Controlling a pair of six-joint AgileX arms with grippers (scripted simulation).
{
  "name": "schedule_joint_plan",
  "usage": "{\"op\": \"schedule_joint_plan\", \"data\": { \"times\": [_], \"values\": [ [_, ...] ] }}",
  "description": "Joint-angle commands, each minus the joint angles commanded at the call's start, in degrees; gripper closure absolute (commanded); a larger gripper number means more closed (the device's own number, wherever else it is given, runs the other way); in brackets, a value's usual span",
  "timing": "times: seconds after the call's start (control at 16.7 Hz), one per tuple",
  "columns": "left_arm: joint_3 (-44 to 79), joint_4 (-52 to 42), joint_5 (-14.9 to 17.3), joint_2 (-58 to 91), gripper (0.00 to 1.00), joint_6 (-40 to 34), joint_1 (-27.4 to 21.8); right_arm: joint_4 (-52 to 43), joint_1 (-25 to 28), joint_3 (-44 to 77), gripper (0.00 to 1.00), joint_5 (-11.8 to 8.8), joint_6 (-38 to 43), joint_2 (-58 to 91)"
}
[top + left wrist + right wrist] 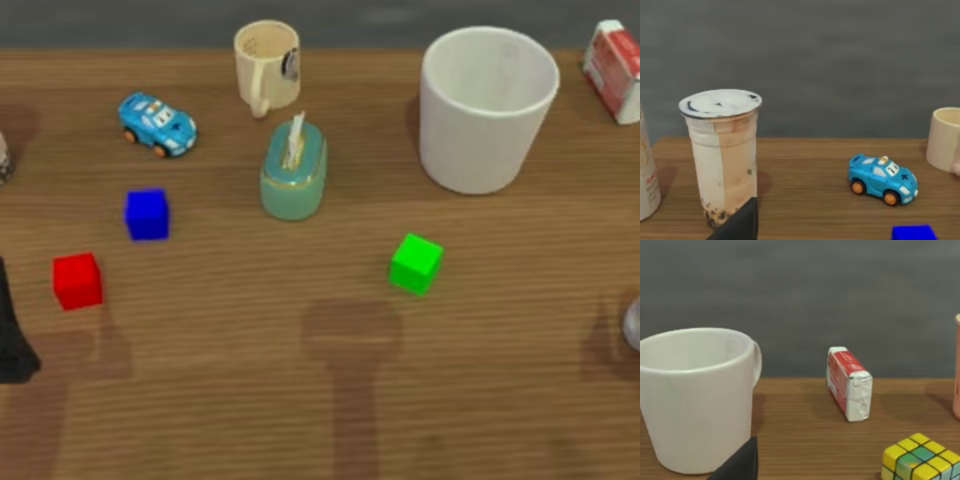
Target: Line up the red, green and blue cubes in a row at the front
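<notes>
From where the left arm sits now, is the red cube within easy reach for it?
Probably yes. The red cube lies on bare table at the top view's left, close to the left arm at that edge. Nothing stands between them; the blue cube sits apart, farther back.

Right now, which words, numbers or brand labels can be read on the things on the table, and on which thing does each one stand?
No text can be read for certain.
Light-blue toy car: a roof mark, perhaps a number, too blurred.
Cream mug: dark print, unreadable.
Red and white carton: no legible lettering.
Lidded brown drink cup: lid marks, unreadable.
White container at the edge: red print, too blurred.
</notes>
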Motion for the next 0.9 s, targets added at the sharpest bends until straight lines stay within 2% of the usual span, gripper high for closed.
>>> {"op": "schedule_joint_plan", "data": {
  "times": [0.18, 0.36, 0.6, 0.9],
  "values": [
    [0.56, -0.37, -0.03, 0.57, 0.0, 0.49, 0.01, 0.0, 0.0, 0.0, 0.0, 0.0, 0.0, 0.0],
    [5.74, -3.78, -0.1, 5.97, 0.0, 4.9, -0.1, 0.0, 0.0, 0.0, 0.0, 0.0, 0.0, 0.0],
    [18.55, -12.61, 0.05, 21.7, 0.0, 16.1, -0.72, 0.0, 0.0, 0.0, 0.0, 0.0, 0.0, 0.0],
    [38.62, -27.59, 0.12, 51.99, 0.0, 34.47, -1.7, 0.0, 0.0, 0.0, 0.0, 0.0, 0.0, 0.0]
  ]
}}
